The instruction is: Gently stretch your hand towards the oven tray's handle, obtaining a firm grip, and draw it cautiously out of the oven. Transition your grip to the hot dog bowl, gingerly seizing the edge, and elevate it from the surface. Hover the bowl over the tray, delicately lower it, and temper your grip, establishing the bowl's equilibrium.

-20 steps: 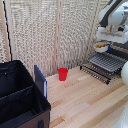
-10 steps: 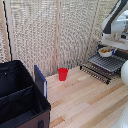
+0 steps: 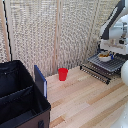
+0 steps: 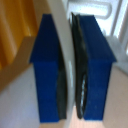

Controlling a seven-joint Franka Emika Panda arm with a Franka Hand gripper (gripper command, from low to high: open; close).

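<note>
The gripper [image 4: 70, 65], pinched on the hot dog bowl's [image 3: 104, 57] white rim, hangs directly over the oven tray [image 3: 111, 66]

The flat rectangular dark metal wire rack [image 3: 102, 66], the oven tray, sits at about three o'clock in the exterior view, drawn out and tilting down toward the wooden surface. Its thin parallel bars run across its width. The thin straight dark bar along its front rim [image 3: 94, 73], the handle, forms the lower edge, at about eight o'clock from the rack's middle. The small round shallow white bowl with yellow-orange food [image 3: 104, 56] rests upright at the rack's upper part, roughly twelve o'clock from its middle. In the wrist view the bowl's white rim [image 4: 63, 45] runs upright between two blue pads.
</note>
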